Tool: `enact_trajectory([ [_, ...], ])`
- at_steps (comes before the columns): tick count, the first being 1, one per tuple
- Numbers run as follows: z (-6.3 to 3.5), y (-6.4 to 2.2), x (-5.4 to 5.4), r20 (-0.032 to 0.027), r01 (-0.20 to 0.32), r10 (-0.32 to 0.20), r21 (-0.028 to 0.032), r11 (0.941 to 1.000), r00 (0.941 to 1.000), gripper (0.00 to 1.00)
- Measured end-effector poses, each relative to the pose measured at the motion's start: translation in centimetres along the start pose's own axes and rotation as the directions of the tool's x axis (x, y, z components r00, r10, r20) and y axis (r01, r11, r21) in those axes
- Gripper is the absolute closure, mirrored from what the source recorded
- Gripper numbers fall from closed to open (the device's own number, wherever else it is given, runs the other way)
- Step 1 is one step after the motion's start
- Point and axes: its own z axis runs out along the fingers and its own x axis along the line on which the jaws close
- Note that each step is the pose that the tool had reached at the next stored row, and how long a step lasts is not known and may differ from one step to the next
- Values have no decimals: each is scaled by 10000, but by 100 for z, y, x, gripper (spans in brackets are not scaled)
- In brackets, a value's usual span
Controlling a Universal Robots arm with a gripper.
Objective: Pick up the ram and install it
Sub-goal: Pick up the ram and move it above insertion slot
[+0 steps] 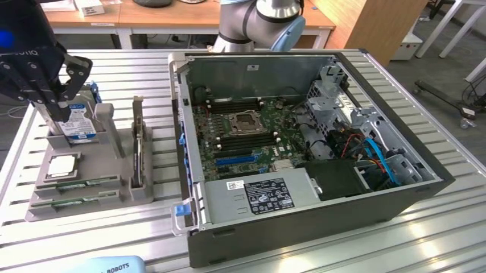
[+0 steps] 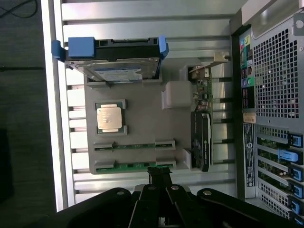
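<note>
"Where is the ram [image 1: 76, 185]?"
"It is a thin green stick lying flat in the moulded grey holder [image 1: 68, 212] on the slatted metal table [image 1: 136, 239], at the exterior view's left."
"And the gripper [image 2: 159, 173]?"
"It is above that holder, with its black fingers [image 2: 153, 177] pressed together and empty."

Soft, even room light fills the exterior view. The metal slats of the desk [image 1: 114, 239] shine pale, brightest on the side of the computer case [image 1: 304, 233] away from the pincer [image 1: 45, 108]. Shadows are faint, with soft edges. The inside of the case is dimmer than the desk around it. The pincer, close to the lens, shows as a dark, slightly blurred mass.

In the wrist view the pincer [image 2: 159, 172] is an underlit black silhouette. The desk's edge rail [image 2: 53, 118], well off to its side, is blown out to white glare, and the floor [image 2: 21, 118] beyond is murky. The processor lid [image 2: 110, 118] ahead of the pincer gleams mildly.
</note>
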Motion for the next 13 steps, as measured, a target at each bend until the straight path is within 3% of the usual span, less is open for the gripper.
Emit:
enact_trajectory([
  [6, 3, 0, 0, -21, 540, -540, -12, 9985, 9985, 90],
  [13, 6, 0, -1, -51, 1343, -1343, -33, 9909, 9909, 90],
])
